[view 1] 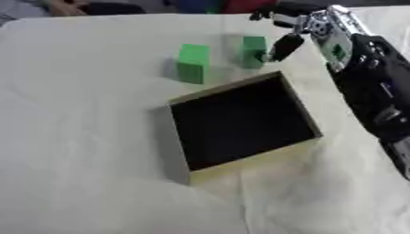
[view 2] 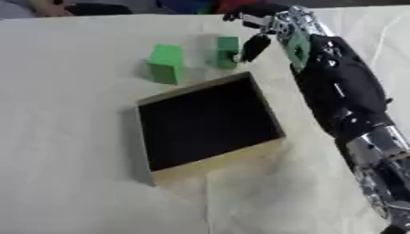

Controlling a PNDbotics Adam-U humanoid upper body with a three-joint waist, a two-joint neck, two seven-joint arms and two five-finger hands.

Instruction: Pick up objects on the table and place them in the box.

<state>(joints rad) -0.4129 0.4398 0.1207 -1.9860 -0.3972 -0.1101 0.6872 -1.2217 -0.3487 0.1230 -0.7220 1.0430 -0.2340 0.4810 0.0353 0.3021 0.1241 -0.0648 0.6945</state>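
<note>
In the left eye view my right hand [view 1: 308, 28] reaches in from the upper right, one dark finger hanging beside the right green block [view 1: 254, 51]; whether it touches I cannot tell, nor whether my fingers are spread or curled. The left green block [view 1: 193, 62] stands apart, near it. Both sit on the worktop [view 1: 80, 137] just behind the open box [view 1: 240, 123], dark inside.

The right eye view shows more of my right arm [view 2: 344, 100], down to a silver joint.
</note>
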